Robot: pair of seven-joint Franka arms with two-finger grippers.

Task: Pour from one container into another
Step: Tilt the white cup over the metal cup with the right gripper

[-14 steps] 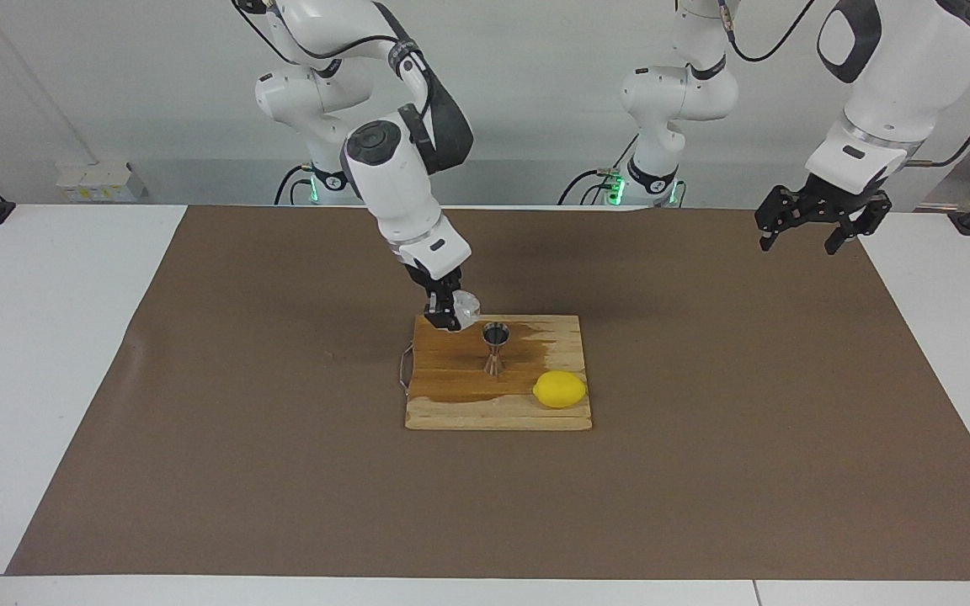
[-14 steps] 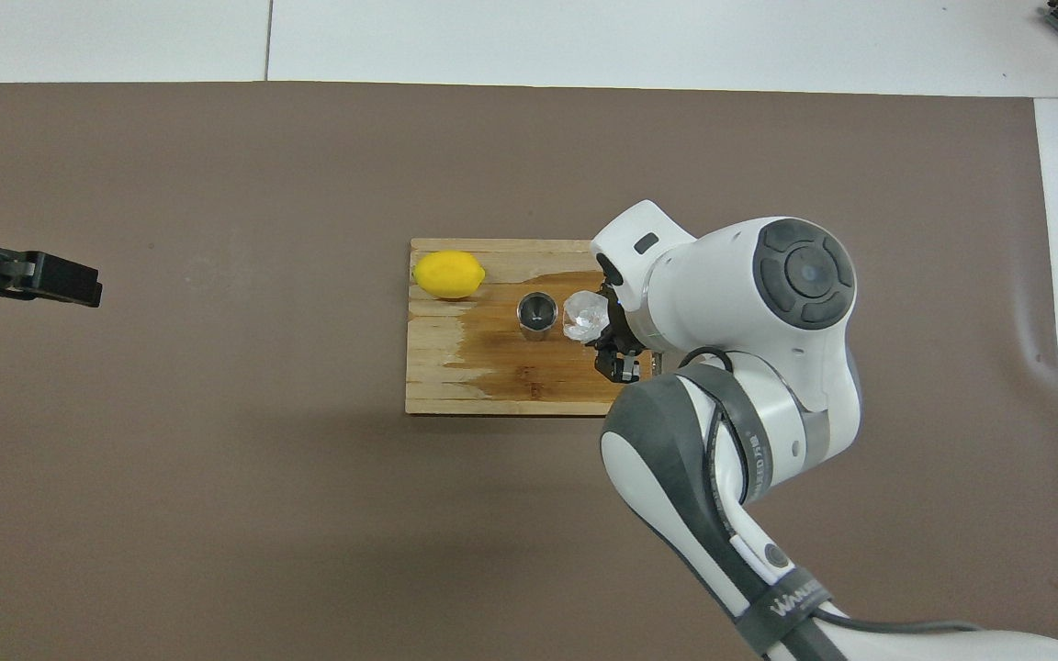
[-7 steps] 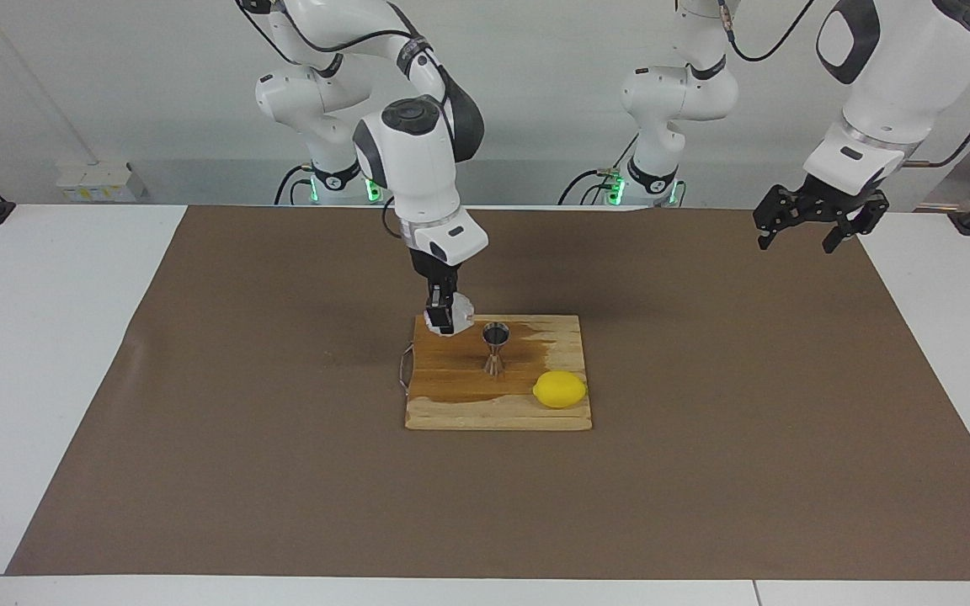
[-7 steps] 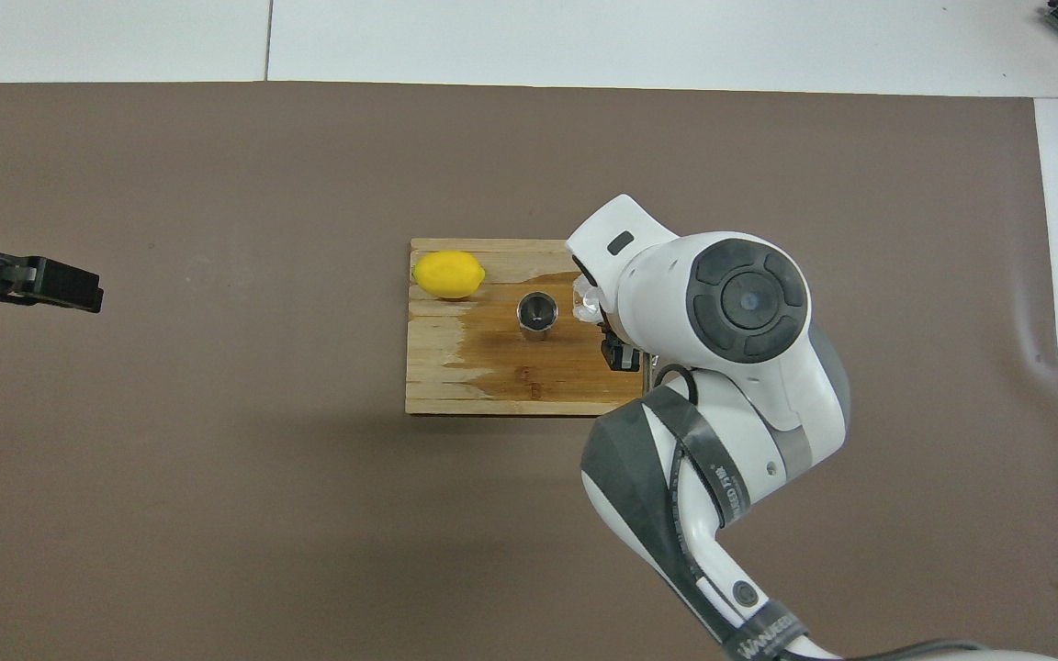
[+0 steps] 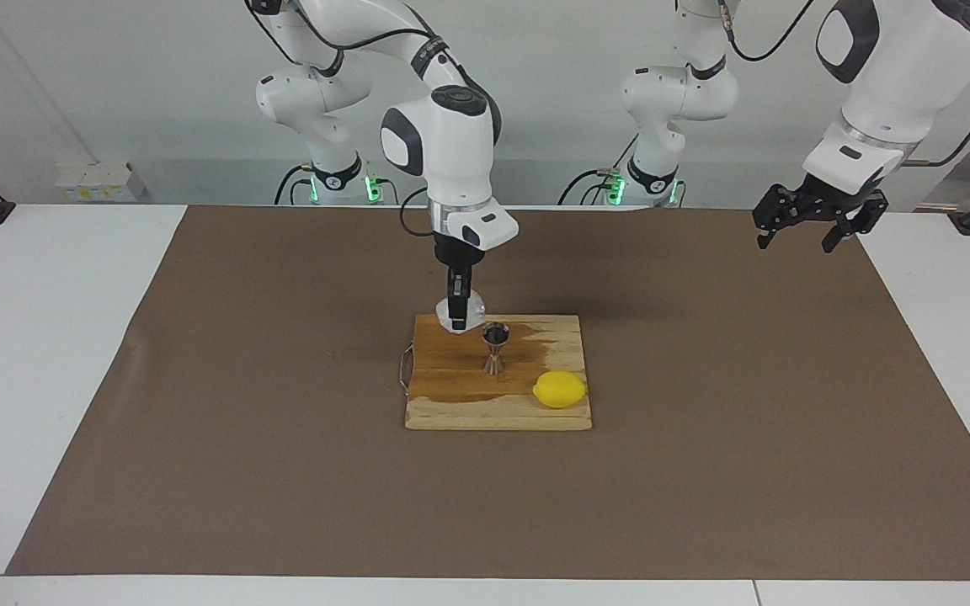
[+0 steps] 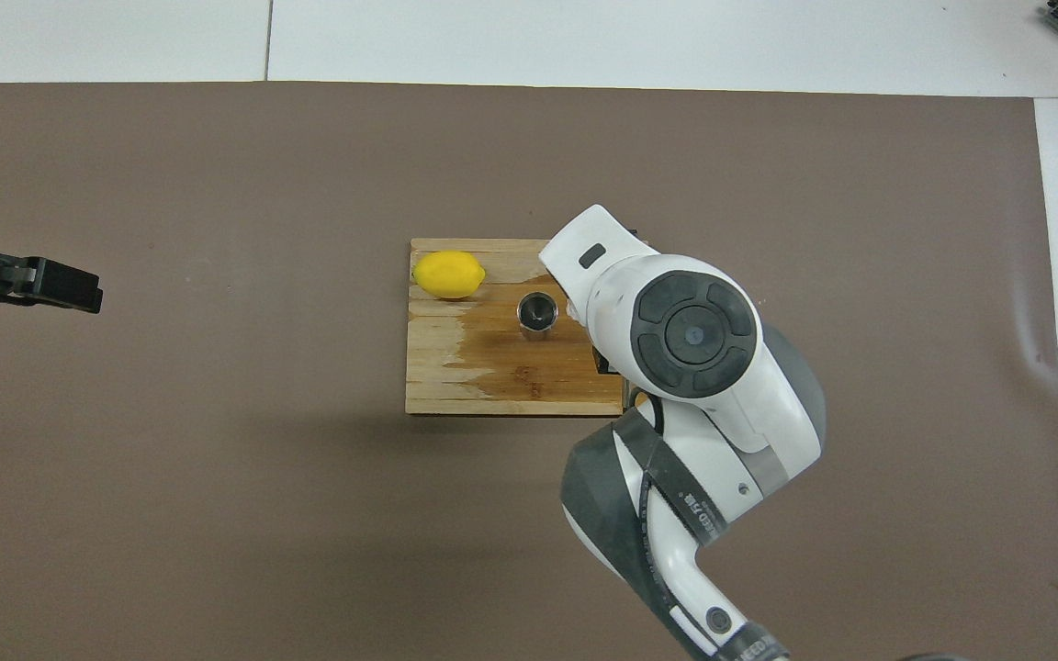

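My right gripper (image 5: pixel 457 315) points down at a slant and is shut on the whitish plastic cup (image 5: pixel 461 314). It holds the cup well above the handle half of the wooden board (image 5: pixel 451 396), to one side of the steel jigger (image 5: pixel 495 345). The cup does not touch the board. The jigger stands upright mid-board and also shows in the overhead view (image 6: pixel 536 314). There the right arm hides nearly all of the cup (image 6: pixel 573 312). My left gripper (image 5: pixel 813 225) waits open and empty, high over the mat at the left arm's end.
A yellow lemon (image 5: pixel 560 389) lies on the board's corner farther from the robots, toward the left arm's end. The board (image 6: pixel 492 376) has a dark wet stain around the jigger. A brown mat (image 5: pixel 704 421) covers the table.
The right arm's wrist has turned and is at a slant over the cup. The cup has come back from leaning toward the jigger. The left arm has barely moved.
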